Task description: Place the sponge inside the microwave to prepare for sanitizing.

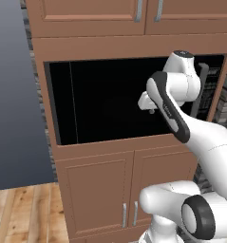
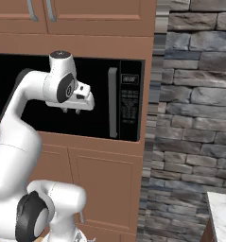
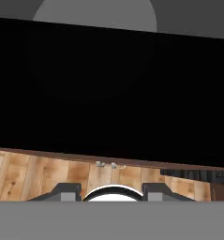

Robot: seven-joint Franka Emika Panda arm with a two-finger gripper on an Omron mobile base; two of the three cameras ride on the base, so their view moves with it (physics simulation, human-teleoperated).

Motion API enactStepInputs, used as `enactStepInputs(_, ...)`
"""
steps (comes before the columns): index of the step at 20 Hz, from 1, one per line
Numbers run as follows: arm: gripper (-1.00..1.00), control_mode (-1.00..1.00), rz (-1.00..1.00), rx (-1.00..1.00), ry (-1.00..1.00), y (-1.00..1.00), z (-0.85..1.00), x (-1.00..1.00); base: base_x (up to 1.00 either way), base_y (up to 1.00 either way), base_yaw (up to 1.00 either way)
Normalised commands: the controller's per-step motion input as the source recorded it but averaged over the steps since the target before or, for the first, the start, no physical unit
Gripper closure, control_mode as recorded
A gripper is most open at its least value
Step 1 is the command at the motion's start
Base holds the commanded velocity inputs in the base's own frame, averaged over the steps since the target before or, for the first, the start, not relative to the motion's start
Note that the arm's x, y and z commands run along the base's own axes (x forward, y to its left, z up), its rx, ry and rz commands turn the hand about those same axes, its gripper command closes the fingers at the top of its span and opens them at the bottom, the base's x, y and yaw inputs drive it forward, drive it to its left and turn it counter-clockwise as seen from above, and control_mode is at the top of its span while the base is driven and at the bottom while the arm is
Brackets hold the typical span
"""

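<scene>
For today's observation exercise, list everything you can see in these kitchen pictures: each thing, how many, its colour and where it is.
microwave: one, black, built into the wood cabinets, door shut
door handle: one, grey bar, beside the button panel
upper cabinets: brown wood, above the microwave
lower cabinets: brown wood, below it
stone wall: grey, right of the cabinets
floor: light wood planks
arm: one, white, raised before the microwave
gripper: one, white, empty, facing down

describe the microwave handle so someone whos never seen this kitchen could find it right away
Find the tall brown cabinet column beside the stone wall; the black microwave is built into it. The handle is the upright grey bar left of the button panel, the only pale strip on that dark front.
</scene>
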Motion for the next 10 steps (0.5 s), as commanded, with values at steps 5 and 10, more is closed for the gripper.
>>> enactStepInputs(5,-1.00,-1.00,-0.05,0.00,-0.04,-0.02,0.05,-0.22,0.00,0.00,0.00)
enactStepInputs(10,-1.00,-1.00,-0.14,-0.01,-0.07,-0.06,0.26,-0.37,0.00,0.00,0.00)
